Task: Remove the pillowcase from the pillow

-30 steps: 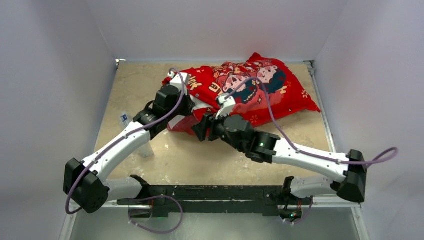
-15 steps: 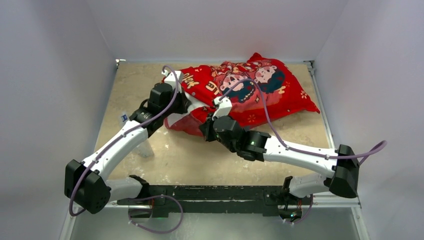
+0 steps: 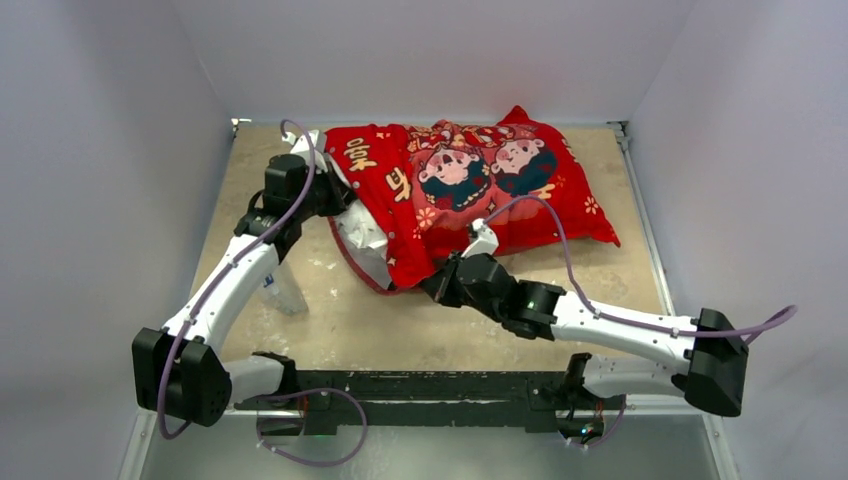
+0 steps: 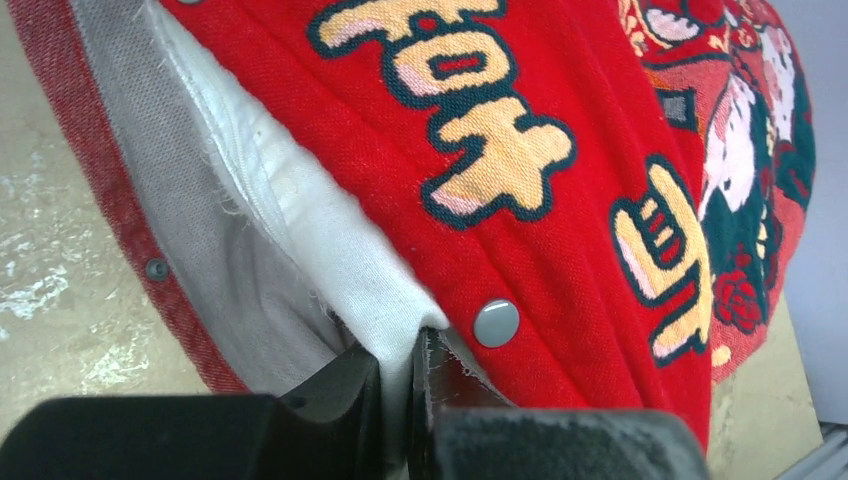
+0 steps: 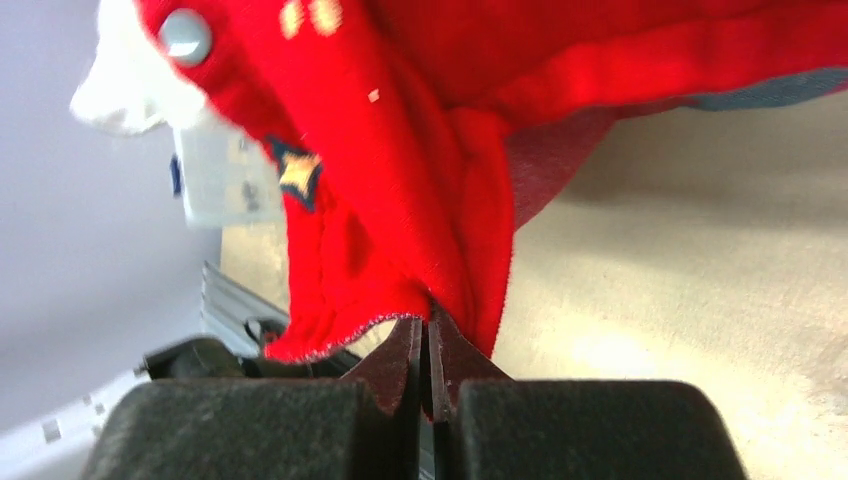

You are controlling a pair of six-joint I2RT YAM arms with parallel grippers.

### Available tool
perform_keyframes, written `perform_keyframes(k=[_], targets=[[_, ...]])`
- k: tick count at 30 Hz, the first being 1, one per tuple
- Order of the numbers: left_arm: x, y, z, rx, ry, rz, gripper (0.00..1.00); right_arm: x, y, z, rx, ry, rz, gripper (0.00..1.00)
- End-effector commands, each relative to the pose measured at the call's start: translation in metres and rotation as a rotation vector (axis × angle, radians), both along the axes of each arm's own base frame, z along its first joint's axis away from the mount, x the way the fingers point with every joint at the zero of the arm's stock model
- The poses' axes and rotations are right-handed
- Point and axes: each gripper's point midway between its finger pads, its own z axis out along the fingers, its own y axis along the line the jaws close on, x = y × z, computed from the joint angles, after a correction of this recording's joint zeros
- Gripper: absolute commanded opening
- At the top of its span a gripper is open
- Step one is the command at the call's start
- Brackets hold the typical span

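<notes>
My left hand [image 4: 412, 365] is shut on the soft white pillow [image 4: 340, 260], my right hand [image 5: 428, 350] on the pillowcase [image 5: 400, 200], both on the far worktop [image 3: 340, 320]. The cloth looks light and limp, so I judge it best pulled from its open edge.

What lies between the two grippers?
Top view: the exposed white pillow, inside the open pillowcase mouth, lies between left gripper and right gripper.

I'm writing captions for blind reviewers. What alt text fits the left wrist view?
The left gripper is shut on a white fold of the pillow at the open mouth of the red pillowcase, beside a grey snap button. Gold lettering runs across the cover, and the beige table shows at left.
</notes>
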Motion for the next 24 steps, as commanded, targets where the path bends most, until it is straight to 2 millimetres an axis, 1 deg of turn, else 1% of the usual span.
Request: perform_keyframes(k=[1, 5, 8, 10, 11, 12, 14, 16, 17, 19, 20, 21, 23, 24], targets=[[0.011, -0.005, 0.058, -0.069, -0.191, -0.039, 0.00, 0.031, -0.034, -0.017, 0.032, 0.105, -0.226, 0.00], [0.002, -0.016, 0.063, -0.074, -0.196, -0.129, 0.00, 0.085, -0.085, -0.017, 0.042, 0.056, -0.415, 0.00], [-0.004, -0.018, 0.059, -0.059, -0.185, -0.161, 0.00, 0.116, -0.131, -0.012, 0.039, 0.033, -0.607, 0.00], [-0.011, -0.016, 0.053, -0.038, -0.165, -0.166, 0.00, 0.126, -0.155, -0.004, 0.042, 0.011, -0.699, 0.00], [-0.015, -0.014, 0.051, -0.031, -0.164, -0.168, 0.00, 0.128, -0.163, 0.001, 0.041, -0.003, -0.719, 0.00], [-0.020, -0.013, 0.048, -0.024, -0.163, -0.170, 0.00, 0.130, -0.166, 0.008, 0.045, -0.028, -0.716, 0.00], [-0.033, -0.009, 0.045, -0.012, -0.174, -0.171, 0.00, 0.130, -0.165, 0.018, 0.038, -0.059, -0.683, 0.04], [-0.047, -0.005, 0.044, -0.001, -0.190, -0.173, 0.00, 0.131, -0.159, 0.024, 0.001, -0.096, -0.610, 0.08], [-0.054, -0.003, 0.041, 0.002, -0.191, -0.177, 0.00, 0.132, -0.157, 0.029, -0.024, -0.127, -0.579, 0.11], [-0.064, -0.003, 0.036, -0.008, -0.194, -0.187, 0.00, 0.128, -0.143, 0.041, -0.033, -0.177, -0.463, 0.18], [-0.069, -0.006, 0.034, -0.020, -0.195, -0.208, 0.00, 0.124, -0.134, 0.053, -0.018, -0.214, -0.400, 0.25], [-0.073, -0.009, 0.033, -0.029, -0.194, -0.227, 0.00, 0.119, -0.128, 0.066, 0.005, -0.245, -0.355, 0.35], [-0.077, -0.011, 0.034, -0.028, -0.197, -0.252, 0.00, 0.110, -0.119, 0.102, 0.055, -0.321, -0.283, 0.54], [-0.077, -0.011, 0.035, -0.025, -0.199, -0.254, 0.00, 0.105, -0.114, 0.121, 0.074, -0.363, -0.241, 0.60]])
